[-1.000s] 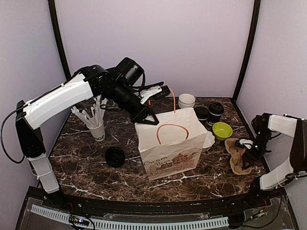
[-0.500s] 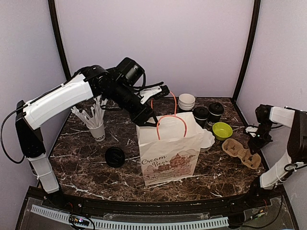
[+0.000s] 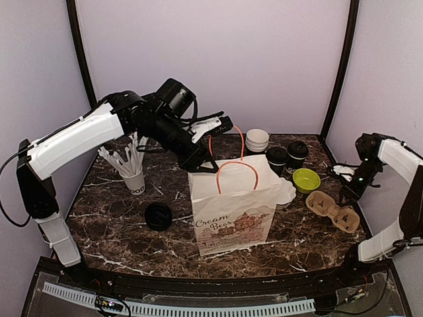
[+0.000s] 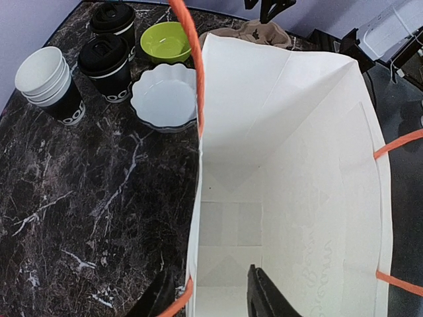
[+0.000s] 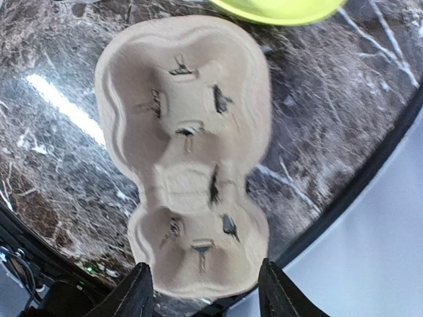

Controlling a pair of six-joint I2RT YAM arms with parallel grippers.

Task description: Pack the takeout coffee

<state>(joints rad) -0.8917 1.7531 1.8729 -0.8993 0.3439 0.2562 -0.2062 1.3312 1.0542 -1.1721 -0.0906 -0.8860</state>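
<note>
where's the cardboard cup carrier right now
In the top view the cardboard cup carrier lies flat on the far right, just on the near side of the green bowl.

On the dark marble table (image 3: 119,231) I see a white paper bag (image 3: 232,218) standing open in the middle, orange handles up. A black lid (image 3: 158,216) lies to its left, with a cup of white sticks (image 3: 134,179) behind it. On the right are a white fluted dish (image 4: 165,99), a green bowl (image 3: 306,179), a cardboard cup carrier (image 3: 334,211) and, further back, stacked cups (image 3: 257,139).

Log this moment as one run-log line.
left gripper: open, straddling bag rim | right gripper: open above cup carrier | bag: upright, empty | lidded cups: outside bag, unpacked
</note>
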